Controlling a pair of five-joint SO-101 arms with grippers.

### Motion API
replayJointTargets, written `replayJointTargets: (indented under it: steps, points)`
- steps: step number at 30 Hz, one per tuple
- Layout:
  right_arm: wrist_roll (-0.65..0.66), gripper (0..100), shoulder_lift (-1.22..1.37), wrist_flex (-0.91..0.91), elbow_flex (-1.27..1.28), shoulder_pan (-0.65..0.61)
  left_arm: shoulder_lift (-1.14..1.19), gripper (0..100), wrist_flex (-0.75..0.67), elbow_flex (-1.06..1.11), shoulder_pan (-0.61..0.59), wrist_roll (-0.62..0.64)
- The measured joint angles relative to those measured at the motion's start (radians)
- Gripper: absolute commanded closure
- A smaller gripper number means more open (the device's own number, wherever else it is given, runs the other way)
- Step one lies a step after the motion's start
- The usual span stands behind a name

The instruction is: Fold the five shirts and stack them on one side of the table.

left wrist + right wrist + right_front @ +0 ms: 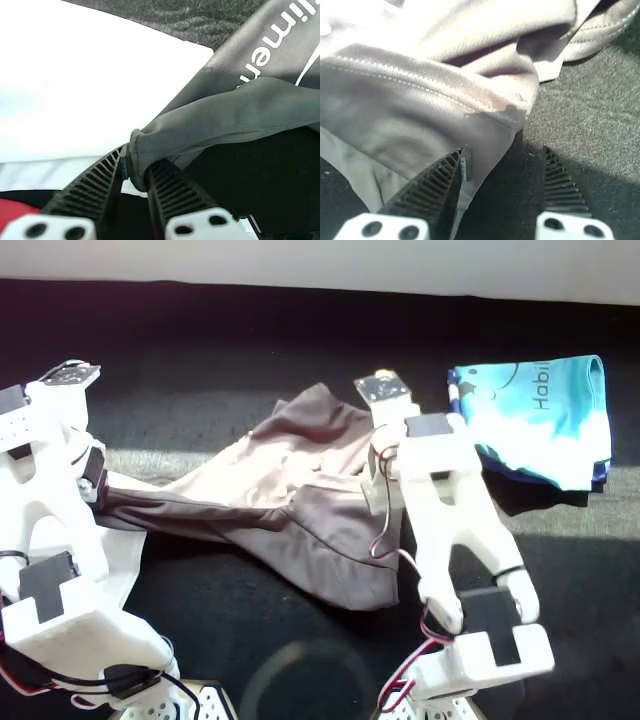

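On table (250, 340), left claw (136, 172) grips grey shirt (310, 510); right claw (505, 152) released; blue shirt (535, 420) beyond.

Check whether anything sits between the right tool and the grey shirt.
Nothing visible does. The open right tool is at the grey shirt's edge, with one finger over the fabric and the other over bare table.

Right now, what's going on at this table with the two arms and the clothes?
The left gripper is shut on a bunched edge of the grey shirt, which lies crumpled mid-table, partly over a white shirt. The right gripper is open, low over the grey shirt's opposite edge. A folded blue-and-white shirt sits apart toward the far right of the black table.
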Motion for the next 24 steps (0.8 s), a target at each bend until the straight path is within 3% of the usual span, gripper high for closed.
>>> replayJointTargets:
  steps: [8, 17, 24]
  points:
    - [-0.003, 78.7, 0.138, 0.000, -0.118, 0.000, 0.002, 99, -0.037, 0.000, 0.000, 0.000]
    - [-0.003, 99.1, 0.181, -0.075, -0.118, 0.000, 0.002, 99, -0.037, 0.000, 0.000, 0.000]
    - [-0.003, 99.2, 0.129, -0.091, -0.118, 0.002, 0.002, 99, -0.037, 0.000, 0.000, 0.000]
